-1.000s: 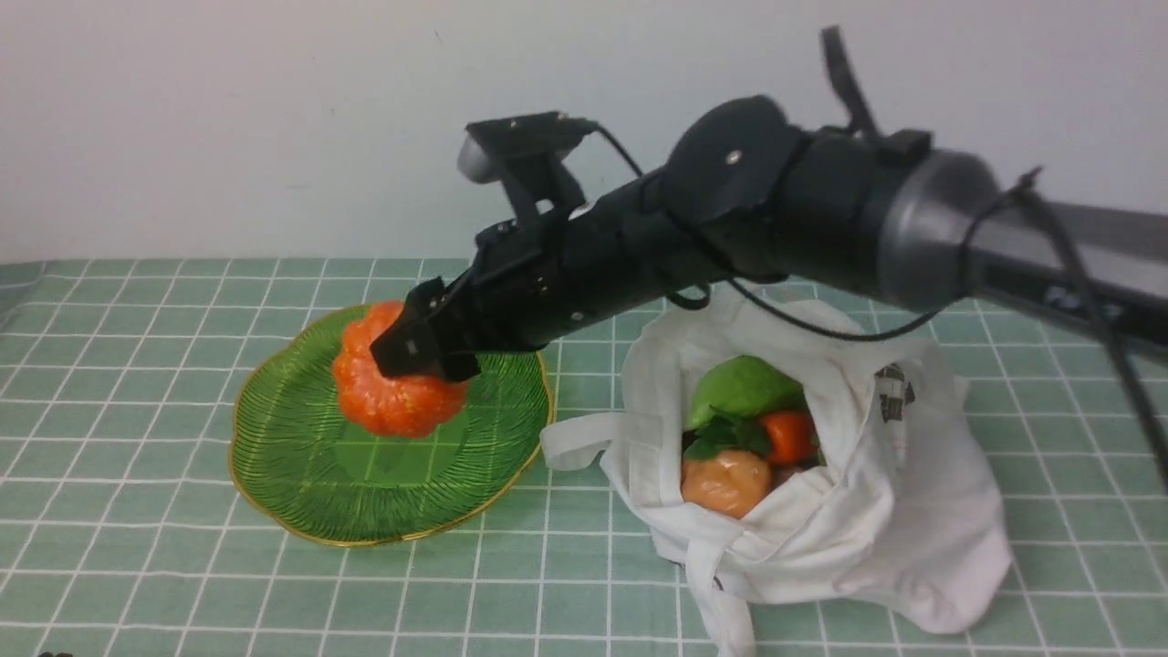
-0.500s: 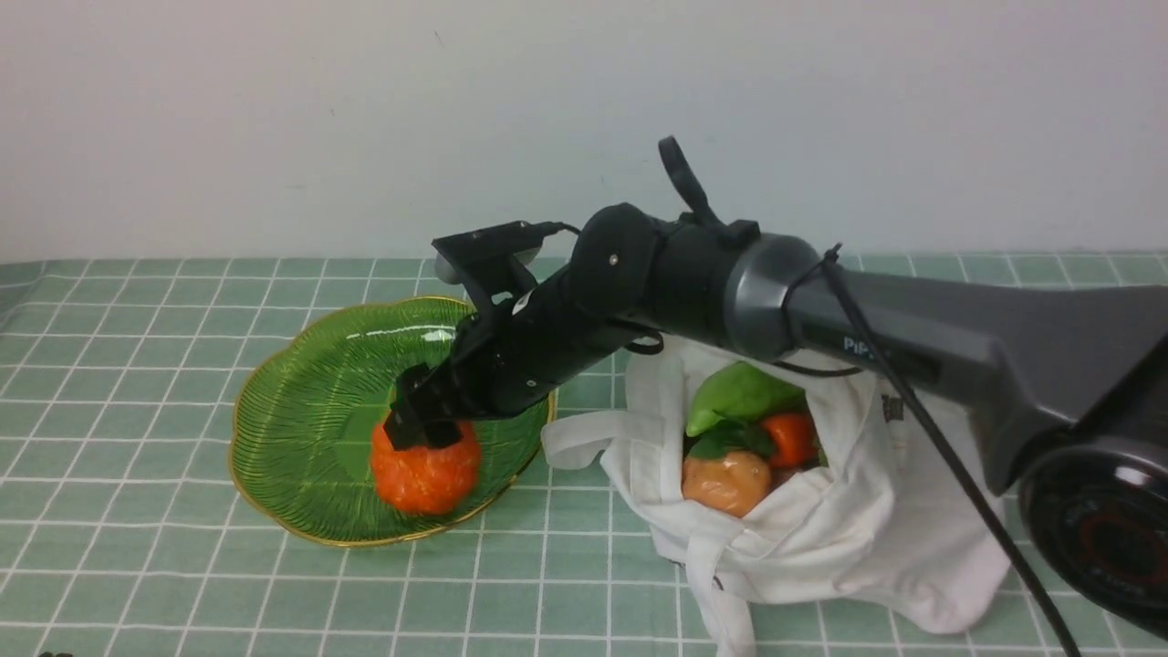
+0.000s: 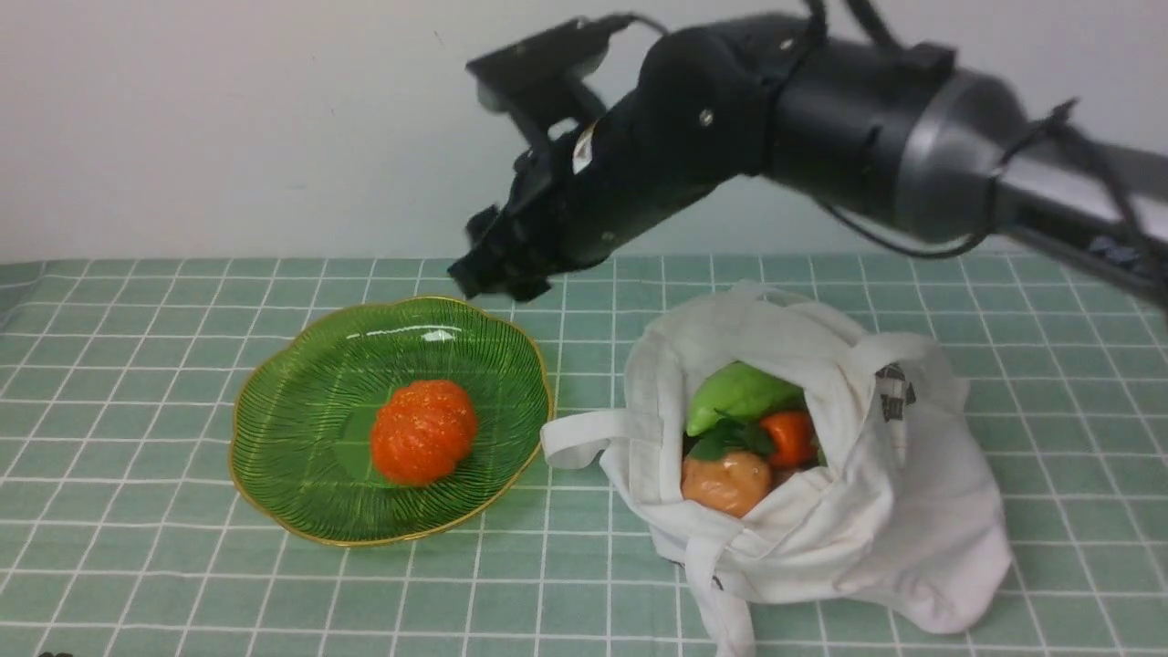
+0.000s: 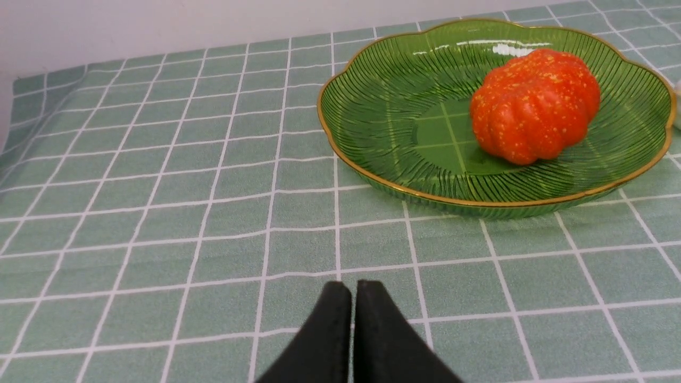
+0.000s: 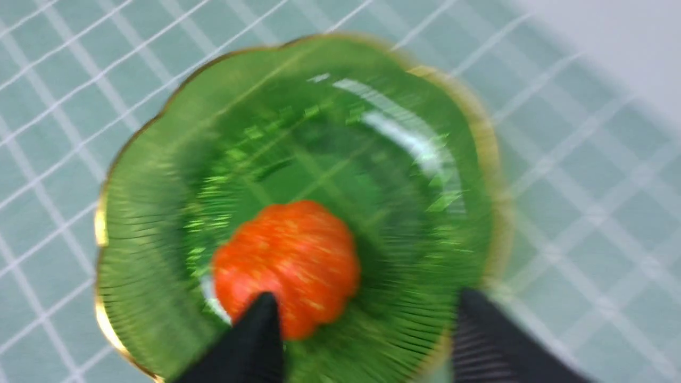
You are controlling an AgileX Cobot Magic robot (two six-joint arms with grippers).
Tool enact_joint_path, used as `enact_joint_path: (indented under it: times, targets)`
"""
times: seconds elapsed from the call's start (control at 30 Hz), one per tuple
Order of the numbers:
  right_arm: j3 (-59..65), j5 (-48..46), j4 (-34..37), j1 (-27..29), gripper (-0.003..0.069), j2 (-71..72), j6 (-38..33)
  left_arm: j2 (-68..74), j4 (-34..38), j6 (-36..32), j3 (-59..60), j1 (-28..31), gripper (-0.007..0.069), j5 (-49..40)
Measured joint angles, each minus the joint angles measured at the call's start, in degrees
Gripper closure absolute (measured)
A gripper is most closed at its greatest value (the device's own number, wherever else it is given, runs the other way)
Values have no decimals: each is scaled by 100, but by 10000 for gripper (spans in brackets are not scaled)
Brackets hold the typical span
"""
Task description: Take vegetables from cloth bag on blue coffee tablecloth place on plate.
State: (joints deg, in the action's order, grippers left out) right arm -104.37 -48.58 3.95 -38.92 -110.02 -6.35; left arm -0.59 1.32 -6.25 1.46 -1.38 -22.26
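Backdrop: pale plain wall (image 3: 228, 128) behind a desk spread with the blue coffee tablecloth (image 3: 119, 438), its thin white lines making squares.
Left gripper (image 4: 354, 290): seen in its own wrist view at the cloth's near side, its two dark fingertips almost together with a thin gap between them, nothing held.
Plate: the green plate (image 3: 297, 493), gold along its scalloped rim, lies flat on the cloth and has one vegetable in it.
Pumpkin: the ribbed orange pumpkin (image 3: 423, 432) sits inside the plate, away from the rim, gripped by nothing.
Right gripper (image 3: 500, 265): in the air above the far edge of the cloth, between plate and bag; the right wrist view shows its fingers well apart and empty.
Cloth bag: the white cloth bag (image 3: 940, 538) slumps on its side, mouth facing the plate, one strap (image 3: 584, 436) reaching to just beside the rim.
Bag contents: a light green pod (image 3: 741, 398), a tan-orange vegetable (image 3: 726, 484) with dark leaves (image 3: 730, 436) by it, and a small red-orange one (image 3: 788, 438); anything deeper is hidden.
Progress: one vegetable delivered, at least three left, so the job looks to be in its early part.
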Motion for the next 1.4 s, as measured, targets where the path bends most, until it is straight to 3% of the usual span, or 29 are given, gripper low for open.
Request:
enact_joint_path:
  times: [0.1, 0.2, 0.37, 0.6, 0.97, 1.17, 1.4]
  targets:
    - [19, -390, -1049, 17, 622, 737, 911, 0, 0, 0, 0, 0, 632, 0]
    - [83, -641, -1745, 17, 661, 1452, 1460, 0, 0, 0, 0, 0, 632, 0]
    - [734, -870, -2301, 17, 671, 2930, 1903, 0, -5, 0, 0, 0, 632, 0]
    - [2615, -499, -2366, 17, 671, 5164, 2447, 0, -5, 0, 0, 0, 632, 0]
    - [7100, 1840, -2425, 17, 673, 9332, 3047, 0, -5, 0, 0, 0, 632, 0]
    - [8295, 3125, -2444, 17, 673, 10466, 3111, 0, -10, 0, 0, 0, 632, 0]
    - [8802, 3358, -2462, 17, 673, 10574, 3125, 0, -15, 0, 0, 0, 632, 0]
